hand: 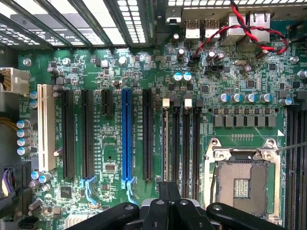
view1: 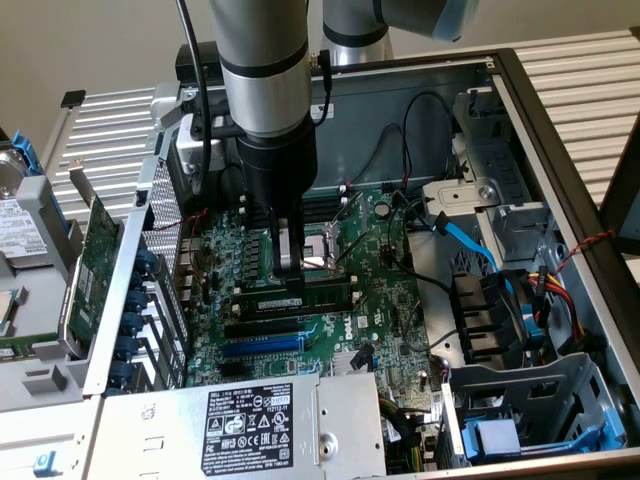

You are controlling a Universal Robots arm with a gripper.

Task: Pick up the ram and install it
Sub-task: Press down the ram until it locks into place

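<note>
The ram (view1: 300, 299) is a long dark-green stick with a pale label. It stands on edge in a memory slot of the motherboard (view1: 380, 310), between the CPU socket (view1: 322, 262) and the black expansion slots. My gripper (view1: 290, 266) hangs straight down over it, shut with nothing between its fingers, and its tips are just above the stick's top edge; I cannot tell whether they touch. In the wrist view the ram (hand: 166, 143) shows edge-on as a thin pale line in the outermost memory slot, with the shut gripper (hand: 168, 188) at one end.
Further memory slots (hand: 185, 143) run beside the stick, and the open CPU socket (hand: 242, 179) lies beyond them. A blue expansion slot (hand: 126, 139) and black ones sit on the other side. A wide green card (view1: 95, 255) leans outside the case. The power supply (view1: 260, 420) and cables (view1: 470, 240) crowd the case.
</note>
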